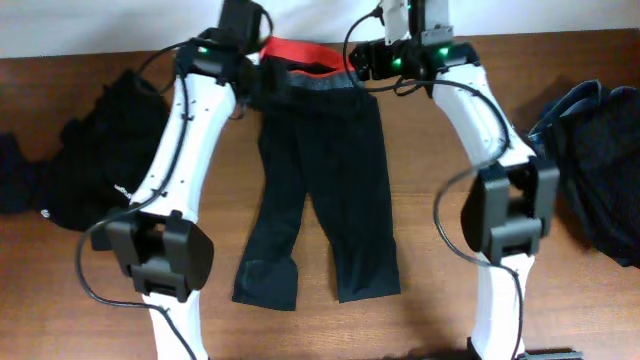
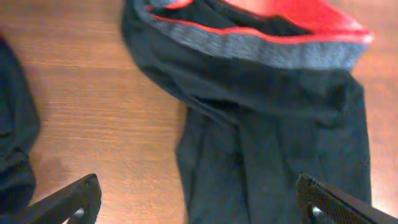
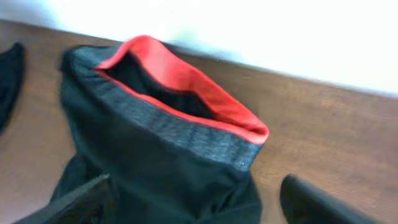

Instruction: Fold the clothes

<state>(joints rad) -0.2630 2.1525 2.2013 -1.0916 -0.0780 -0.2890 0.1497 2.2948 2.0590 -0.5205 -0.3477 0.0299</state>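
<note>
The black trousers (image 1: 320, 180) lie flat in the middle of the bench (image 1: 415, 190), legs toward the robot, the grey waistband (image 2: 267, 46) with its red lining at the far edge. The left fingers (image 2: 68, 199) are spread wide just below the waistband, grasping nothing; the right fingers (image 3: 311, 202) are also apart above it, with no cloth pinched. To fold well, I think each side should pinch one waistband corner, both layers together, at equal height; then lift evenly, so the legs do not twist.
</note>
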